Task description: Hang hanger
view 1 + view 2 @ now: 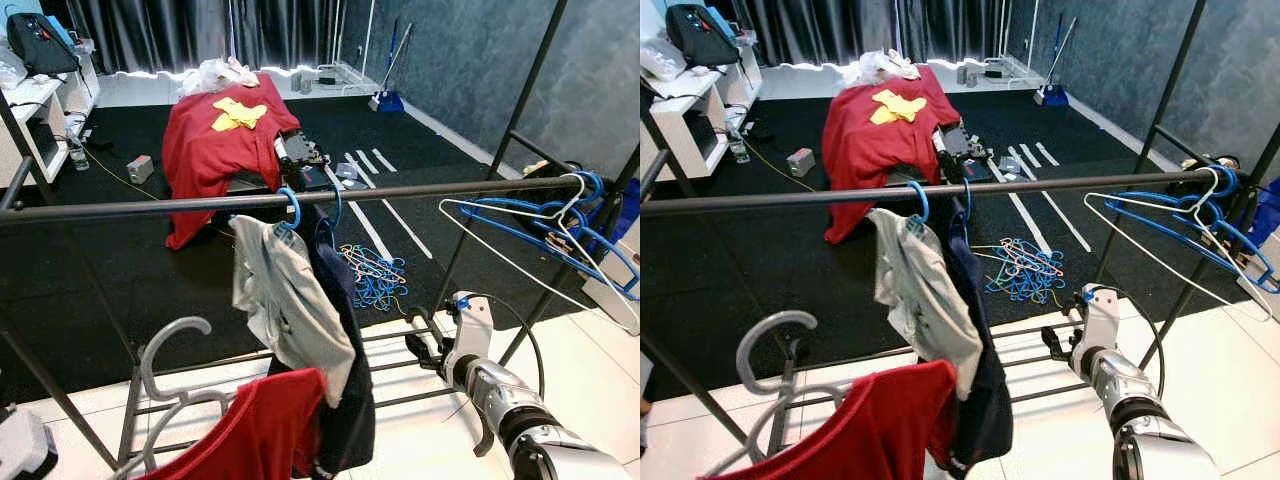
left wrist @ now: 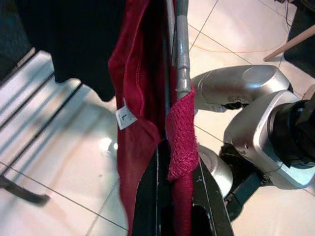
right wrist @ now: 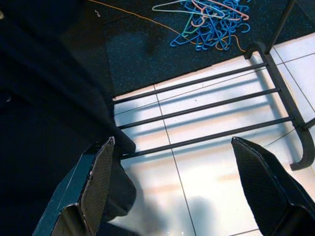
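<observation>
Left tool [image 2: 170,206] pinching red garment [image 2: 142,123] on grey hanger [image 1: 165,365], partly cropped, right tool [image 3: 182,187] spread.

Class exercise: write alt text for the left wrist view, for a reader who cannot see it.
The left gripper is shut on a red garment on a grey hanger, over white floor tiles. A dark garment hangs beside it; the silver right arm is behind.

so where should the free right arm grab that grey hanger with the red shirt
By the bare grey neck just under the hook, coming from the right side: the red shirt covers the shoulders, and the left gripper already pinches the shirt lower down.
</observation>
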Controlling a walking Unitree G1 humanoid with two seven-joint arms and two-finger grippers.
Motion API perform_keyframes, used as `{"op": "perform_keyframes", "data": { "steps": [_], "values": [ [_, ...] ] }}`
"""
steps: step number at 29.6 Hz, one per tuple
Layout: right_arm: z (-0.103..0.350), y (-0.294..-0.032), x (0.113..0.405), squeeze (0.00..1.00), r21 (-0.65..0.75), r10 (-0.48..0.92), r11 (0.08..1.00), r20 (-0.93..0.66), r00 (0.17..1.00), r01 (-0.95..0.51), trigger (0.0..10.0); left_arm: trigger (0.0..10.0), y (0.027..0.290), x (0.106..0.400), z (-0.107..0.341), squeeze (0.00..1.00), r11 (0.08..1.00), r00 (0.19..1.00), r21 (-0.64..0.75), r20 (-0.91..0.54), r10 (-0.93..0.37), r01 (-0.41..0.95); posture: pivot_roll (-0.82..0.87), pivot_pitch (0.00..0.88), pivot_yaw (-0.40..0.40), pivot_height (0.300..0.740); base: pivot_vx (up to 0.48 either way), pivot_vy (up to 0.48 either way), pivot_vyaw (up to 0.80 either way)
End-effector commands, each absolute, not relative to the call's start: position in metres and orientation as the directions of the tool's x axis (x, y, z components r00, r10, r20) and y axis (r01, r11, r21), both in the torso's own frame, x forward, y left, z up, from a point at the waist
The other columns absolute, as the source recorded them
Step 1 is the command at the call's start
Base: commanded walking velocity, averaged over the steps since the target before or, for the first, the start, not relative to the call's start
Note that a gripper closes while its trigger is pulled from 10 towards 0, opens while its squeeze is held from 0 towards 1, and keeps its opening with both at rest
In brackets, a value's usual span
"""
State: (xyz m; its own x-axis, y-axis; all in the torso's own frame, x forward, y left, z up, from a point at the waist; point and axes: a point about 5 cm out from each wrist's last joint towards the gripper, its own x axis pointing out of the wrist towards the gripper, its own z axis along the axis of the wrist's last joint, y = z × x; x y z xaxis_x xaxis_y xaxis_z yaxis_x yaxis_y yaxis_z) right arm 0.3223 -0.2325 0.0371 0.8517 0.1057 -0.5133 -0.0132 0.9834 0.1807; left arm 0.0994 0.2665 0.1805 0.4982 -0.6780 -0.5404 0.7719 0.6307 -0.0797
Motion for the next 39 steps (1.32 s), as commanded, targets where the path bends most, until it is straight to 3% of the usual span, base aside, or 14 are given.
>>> {"op": "perform_keyframes", "data": {
  "steps": [1,4,6,10,14,15,17,24,28,30,34,35,39],
  "values": [
    [0.036,-0.232,0.321,0.0,0.165,0.114,0.986,-0.524,0.844,-0.03,10.0,10.0,0.258,0.108,0.198,0.0,0.556,0.47,-0.058,-0.467,-0.749,0.829,-0.02,0.0,-0.064,0.74,0.0,0.0,0.0],
    [0.041,-0.233,0.325,0.0,0.147,0.121,0.988,-0.509,0.852,-0.053,10.0,10.0,0.255,0.112,0.204,0.0,0.522,0.455,-0.055,-0.417,-0.786,0.851,-0.02,0.0,-0.067,0.74,0.0,0.0,0.0],
    [0.079,-0.237,0.348,0.0,0.063,0.183,0.983,-0.43,0.884,-0.173,10.0,10.0,0.251,0.129,0.219,0.0,0.467,0.434,-0.027,-0.327,-0.839,0.884,-0.04,0.0,-0.072,0.74,0.0,0.0,0.0],
    [0.104,-0.235,0.361,0.0,0.042,0.263,0.963,-0.378,0.887,-0.268,10.0,10.0,0.251,0.138,0.226,0.0,0.462,0.443,0.007,-0.296,-0.846,0.887,-0.05,0.0,-0.075,0.74,0.0,0.0,0.0],
    [0.16,-0.21,0.37,0.0,-0.014,0.64,0.74,-0.294,0.71,-0.673,10.0,10.0,0.255,0.159,0.245,0.0,0.447,0.454,0.086,-0.227,-0.862,0.891,-0.06,0.0,-0.083,0.74,-0.322,0.0,0.0],
    [0.16,-0.21,0.37,0.0,-0.014,0.64,0.74,-0.294,0.71,-0.673,10.0,10.0,0.255,0.159,0.245,0.0,0.447,0.454,0.086,-0.227,-0.862,0.891,-0.06,0.0,-0.083,0.74,-0.322,0.0,0.0],
    [0.176,-0.206,0.365,0.0,-0.02,0.732,0.644,-0.274,0.623,-0.765,10.0,10.0,0.256,0.163,0.248,0.0,0.43,0.44,0.094,-0.239,-0.866,0.898,-0.06,0.0,-0.093,0.74,-0.322,0.0,0.0],
    [0.216,-0.214,0.351,0.0,0.016,0.866,0.476,-0.184,0.465,-0.879,10.0,10.0,0.268,0.171,0.245,0.0,0.419,0.426,0.098,-0.35,-0.834,0.903,-0.06,0.0,-0.105,0.74,-0.338,0.0,0.0],
    [0.242,-0.226,0.35,0.0,0.061,0.883,0.468,-0.054,0.465,-0.882,10.0,10.0,0.277,0.173,0.244,0.0,0.436,0.442,0.111,-0.402,-0.802,0.893,-0.06,0.0,-0.106,0.74,-0.357,0.0,0.0],
    [0.242,-0.226,0.35,0.0,0.061,0.883,0.468,-0.054,0.465,-0.882,10.0,10.0,0.277,0.173,0.244,0.0,0.436,0.442,0.111,-0.402,-0.802,0.893,-0.06,0.0,-0.106,0.74,-0.364,0.0,0.0],
    [0.257,-0.229,0.34,0.0,0.084,0.92,0.386,0.036,0.39,-0.919,10.0,10.0,0.281,0.174,0.251,0.0,0.449,0.463,0.133,-0.39,-0.796,0.884,-0.06,0.0,-0.099,0.74,-0.364,0.0,0.0],
    [0.255,-0.222,0.333,0.0,0.078,0.945,0.325,0.007,0.327,-0.942,10.0,10.0,0.275,0.175,0.257,0.0,0.439,0.461,0.146,-0.349,-0.816,0.887,-0.06,0.0,-0.094,0.74,-0.356,0.0,0.0],
    [0.244,-0.209,0.328,0.0,0.056,0.96,0.276,-0.066,0.272,-0.959,10.0,10.0,0.263,0.178,0.265,0.0,0.408,0.437,0.157,-0.268,-0.859,0.899,-0.06,0.0,-0.097,0.74,-0.343,0.0,0.0]
  ]
}}
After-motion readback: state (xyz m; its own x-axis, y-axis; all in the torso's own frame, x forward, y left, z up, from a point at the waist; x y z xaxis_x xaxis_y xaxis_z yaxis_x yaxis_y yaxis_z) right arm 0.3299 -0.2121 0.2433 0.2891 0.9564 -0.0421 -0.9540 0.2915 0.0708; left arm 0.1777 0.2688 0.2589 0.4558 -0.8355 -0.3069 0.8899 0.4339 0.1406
